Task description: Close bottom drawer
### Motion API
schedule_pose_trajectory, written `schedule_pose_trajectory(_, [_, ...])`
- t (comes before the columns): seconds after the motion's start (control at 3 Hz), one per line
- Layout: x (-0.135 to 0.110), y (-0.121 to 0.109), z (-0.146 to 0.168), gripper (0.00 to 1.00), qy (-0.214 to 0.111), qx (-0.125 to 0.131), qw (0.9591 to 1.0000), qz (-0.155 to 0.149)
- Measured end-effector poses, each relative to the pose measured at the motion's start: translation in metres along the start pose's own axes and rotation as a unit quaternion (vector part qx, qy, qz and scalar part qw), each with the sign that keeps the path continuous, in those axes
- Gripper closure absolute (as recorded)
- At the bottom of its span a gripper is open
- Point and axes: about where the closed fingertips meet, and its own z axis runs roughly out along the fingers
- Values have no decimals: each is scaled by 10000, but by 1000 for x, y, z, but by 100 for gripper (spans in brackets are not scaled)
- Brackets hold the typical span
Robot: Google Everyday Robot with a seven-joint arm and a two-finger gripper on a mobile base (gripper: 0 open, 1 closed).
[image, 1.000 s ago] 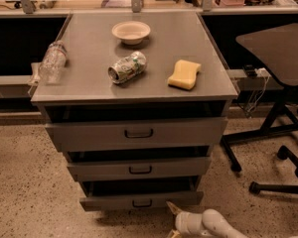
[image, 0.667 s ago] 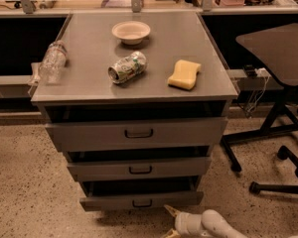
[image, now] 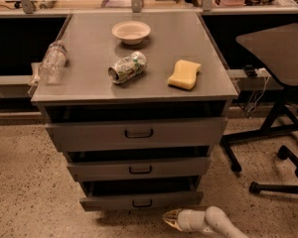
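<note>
Camera view: gripper point(image: 170, 220) (empty) — near open bottom drawer point(image: 141, 201), apart.

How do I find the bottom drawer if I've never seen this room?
Find the grey cabinet with a bowl, can and sponge on top. All three of its drawers stand open, and the gripper is down by the floor. The bottom drawer is beside it, lowest, with the shallowest front.

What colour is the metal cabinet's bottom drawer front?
Grey, small dark handle; camera view. The pale gripper is low, below the bottom drawer, right of centre.
</note>
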Motion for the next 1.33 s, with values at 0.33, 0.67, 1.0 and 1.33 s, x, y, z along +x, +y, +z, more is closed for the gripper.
schedule_pose_trajectory(0.33, [12,-27,3,96,-128,-12,9999,-115])
schedule_pose_trajectory(0.67, [15,-56,9,100,-199,66,9995,-248])
schedule_pose_trajectory(1.0, [14,-58,9,73,-213,93,9994,-271])
schedule_pose_trajectory(1.33, [14,-58,9,50,-213,93,9994,-271])
